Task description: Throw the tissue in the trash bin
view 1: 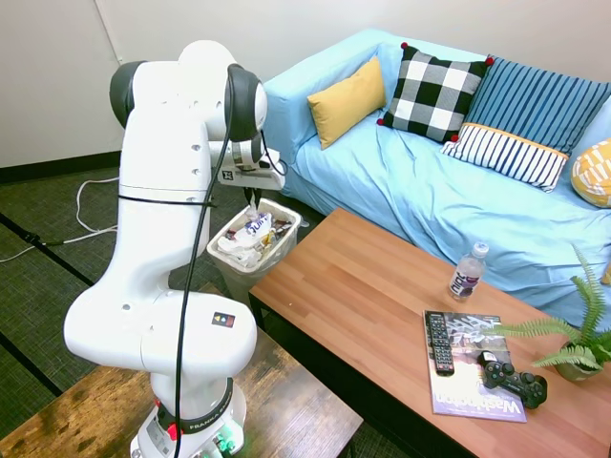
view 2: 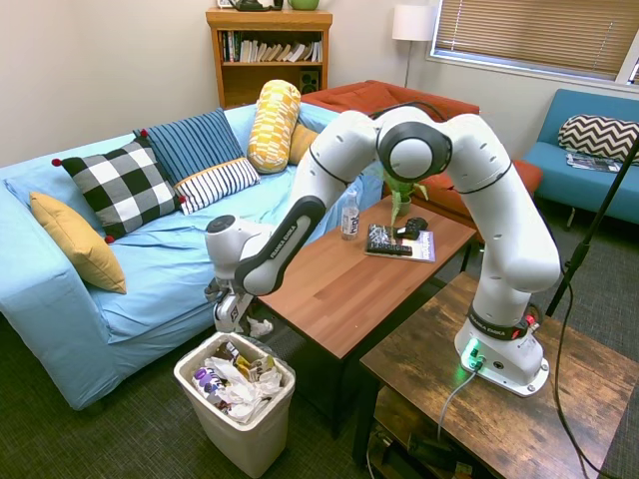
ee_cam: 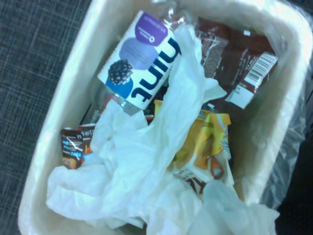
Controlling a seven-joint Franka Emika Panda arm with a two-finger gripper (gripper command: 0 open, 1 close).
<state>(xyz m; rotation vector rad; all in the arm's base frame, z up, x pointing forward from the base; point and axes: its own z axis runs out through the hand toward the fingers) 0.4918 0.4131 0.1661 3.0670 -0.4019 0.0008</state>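
Note:
The trash bin [view 2: 245,439] stands on the carpet at the end of the coffee table, a white wastebasket with a liner, stuffed with wrappers, crumpled paper and a bottle. My gripper [view 2: 240,317] hangs just above its rim, shut on the tissue [view 2: 262,326], a small white wad at the fingertips. From the other side the gripper [view 1: 250,198] shows directly over the bin [view 1: 286,222], the tissue hard to make out there. The wrist view looks straight down into the bin [ee_cam: 63,88], with a white tissue [ee_cam: 230,213] at the bottom edge.
The wooden coffee table [view 1: 382,305] sits beside the bin, carrying a water bottle [view 1: 466,272], a magazine [view 1: 468,367] with a remote, a game controller [view 1: 511,377] and a plant. The blue sofa [view 2: 150,259] runs behind the bin.

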